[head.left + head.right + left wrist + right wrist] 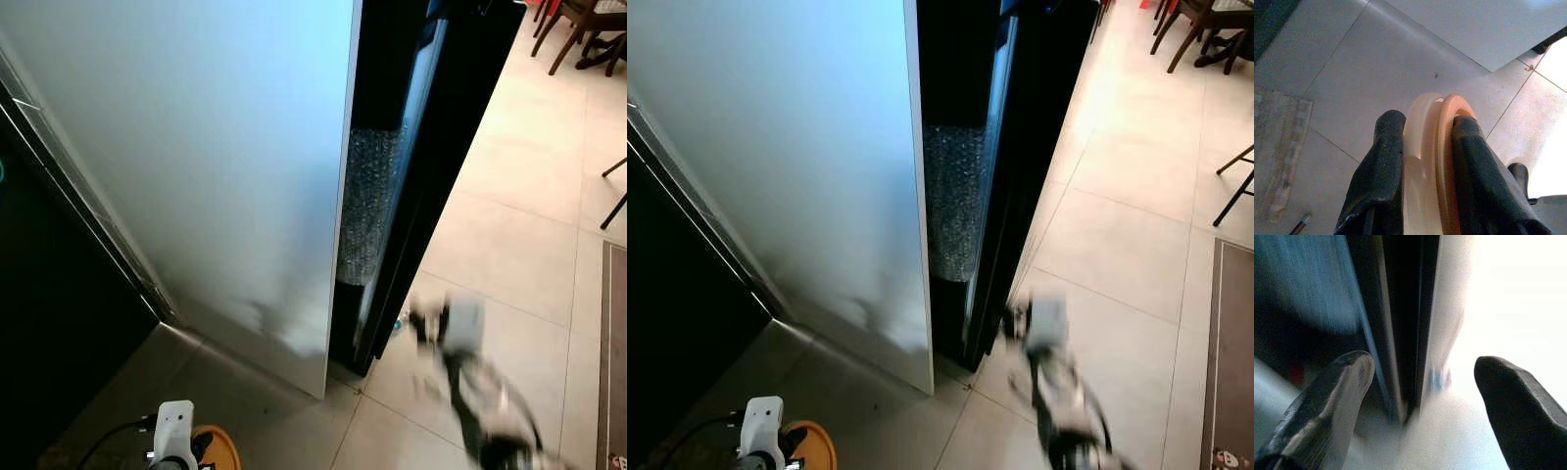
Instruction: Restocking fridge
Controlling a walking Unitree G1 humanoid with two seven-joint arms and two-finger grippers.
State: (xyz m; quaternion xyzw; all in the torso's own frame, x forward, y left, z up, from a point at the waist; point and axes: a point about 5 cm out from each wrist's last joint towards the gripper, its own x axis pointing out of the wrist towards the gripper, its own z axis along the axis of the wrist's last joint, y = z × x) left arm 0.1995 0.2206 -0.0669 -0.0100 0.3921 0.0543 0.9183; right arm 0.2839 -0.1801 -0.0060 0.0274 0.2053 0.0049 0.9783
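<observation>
A tall fridge (pixel 196 147) is seen from above, its broad side panel smooth, matte and pale grey-white, with a faint smudged reflection near its lower edge. Beside that panel a glossy black door (pixel 431 147) is seen ajar, and in the narrow dark gap between the two a strip of bubble wrap (pixel 367 206) with a dimpled, glittering texture is visible. The floor (pixel 529 225) is laid with large, smooth cream tiles divided by thin grout lines; dark wooden chair legs (pixel 578 39) are seen at the far corner and the edge of a rug (pixel 612 352) along the right side. The right gripper (pixel 1420 406) is held low and extended toward the bottom edge of the black door, its arm blurred in the head views; in the right wrist view its two black fingers (pixel 1327 406) are spread wide apart with nothing between them, pointed at the door's edge. The left gripper (pixel 1422 166) is held low by the robot's side over the tiles, and its rounded black fingers (pixel 1381 166) are clamped on a stack of plates (pixel 1437 147), thin, round-rimmed and plastic-looking, one pale peach and one orange, held on edge. A patterned mat (pixel 1278 147) is seen lying on the floor near it.
</observation>
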